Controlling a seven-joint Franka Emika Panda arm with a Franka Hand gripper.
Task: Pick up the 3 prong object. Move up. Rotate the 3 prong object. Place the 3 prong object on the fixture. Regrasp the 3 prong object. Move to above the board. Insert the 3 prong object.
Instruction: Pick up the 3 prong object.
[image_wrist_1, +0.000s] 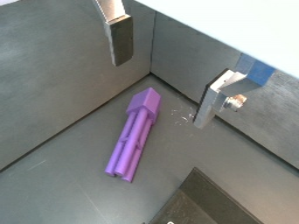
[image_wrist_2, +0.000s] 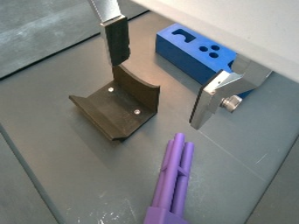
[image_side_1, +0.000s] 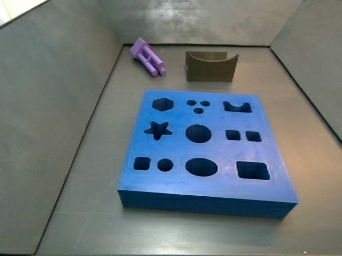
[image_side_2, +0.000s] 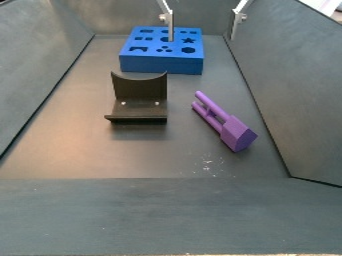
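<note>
Gripper (image_wrist_1: 163, 74) up in the air with its silver-plate fingers (image_wrist_1: 118, 37) spread wide, nothing between them. Only the fingertips poking in at the top edge in a side view (image_side_2: 201, 12), high over the far end of the bin.

3 prong object (image_wrist_1: 133, 133) lying flat on the grey floor, purple, long body, untouched and well below the gripper. In a wrist view (image_wrist_2: 170, 185) just the prong-side end showing, near the fixture but not touching it. In a side view (image_side_1: 147, 57) sitting at the far left, close to the wall, just beside the fixture. From the opposite side (image_side_2: 225, 120) lying angled on the right, with the chunkier end nearer the camera.

Fixture (image_wrist_2: 119, 106) standing on the floor, dark olive-brown, curved U notch on top, empty. Also visible in both side views (image_side_1: 210, 66) (image_side_2: 136, 98), beside the purple piece.

Board (image_side_1: 201, 147) flat on the floor, big blue block with star, hexagon, circle and square cut-outs, all holes empty as far as visible. One corner of it in a wrist view (image_wrist_2: 194, 52), behind the fixture. Far end of the bin in a side view (image_side_2: 163, 50).
</note>
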